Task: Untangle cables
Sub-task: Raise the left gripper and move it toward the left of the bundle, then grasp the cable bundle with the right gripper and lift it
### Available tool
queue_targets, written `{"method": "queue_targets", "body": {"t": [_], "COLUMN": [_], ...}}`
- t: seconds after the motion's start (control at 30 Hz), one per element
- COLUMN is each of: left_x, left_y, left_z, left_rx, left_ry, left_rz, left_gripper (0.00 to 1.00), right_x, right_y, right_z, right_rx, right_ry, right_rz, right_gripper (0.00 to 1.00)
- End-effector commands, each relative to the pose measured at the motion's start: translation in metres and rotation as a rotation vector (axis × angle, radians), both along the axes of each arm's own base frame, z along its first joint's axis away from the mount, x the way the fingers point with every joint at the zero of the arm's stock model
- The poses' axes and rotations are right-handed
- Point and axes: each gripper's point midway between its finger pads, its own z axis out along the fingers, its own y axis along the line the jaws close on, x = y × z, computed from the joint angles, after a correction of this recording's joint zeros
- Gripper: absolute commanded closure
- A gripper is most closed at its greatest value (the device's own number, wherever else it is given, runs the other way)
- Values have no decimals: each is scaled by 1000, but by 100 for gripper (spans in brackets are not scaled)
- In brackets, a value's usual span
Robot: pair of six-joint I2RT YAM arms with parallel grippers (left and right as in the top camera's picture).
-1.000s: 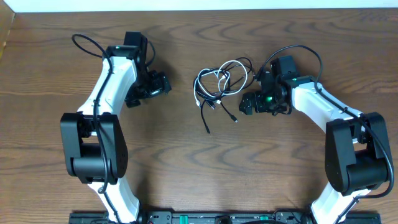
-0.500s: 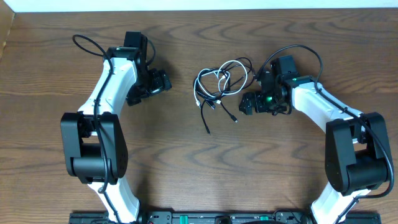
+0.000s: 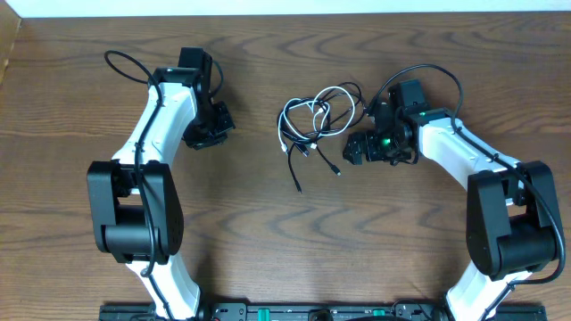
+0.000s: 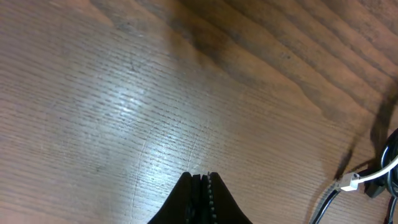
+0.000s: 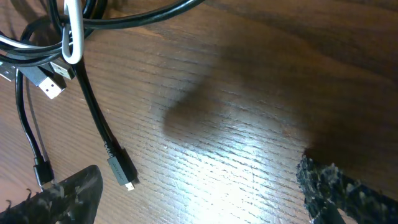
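Closing on air, the left gripper (image 4: 202,180) just pressed together, nine o'clock of the tangled thin black-and-white cables (image 3: 314,120). Beside them the right gripper (image 5: 199,190) gapes; untangling unstarted

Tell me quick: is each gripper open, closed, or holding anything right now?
Left gripper: shut, holding nothing, off to the side of the cables.
Right gripper: open, holding nothing, right beside the cables.
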Motion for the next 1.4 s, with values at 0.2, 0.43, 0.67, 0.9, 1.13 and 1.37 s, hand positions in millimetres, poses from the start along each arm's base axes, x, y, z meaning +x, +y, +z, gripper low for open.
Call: {"method": "queue_targets", "body": {"t": [0.2, 0.43, 0.67, 0.9, 1.13, 1.37], "left_x": [-4, -11, -13, -7, -4, -3], "left_y": [1, 1, 1, 1, 1, 1], "left_z": [-5, -5, -5, -5, -5, -5], "left_rx": [7, 10, 12, 10, 9, 8], "left_ry": [21, 49, 54, 31, 20, 15], "left_rz": [1, -12, -40, -40, -39, -39], "left_gripper": [92, 92, 92, 93, 92, 92], "right_x": [-20, -20, -18, 11, -5, 8], "right_y": [-8, -8, -7, 0, 37, 30], "right_z": [-27, -27, -26, -19, 0, -5], "right_rx": [-50, -50, -46, -17, 261, 208], "right_ry": [87, 88, 78, -47, 152, 124], "right_rz": [-2, -2, -3, -4, -168, -257], "right_gripper": [1, 1, 1, 1, 1, 56]}}
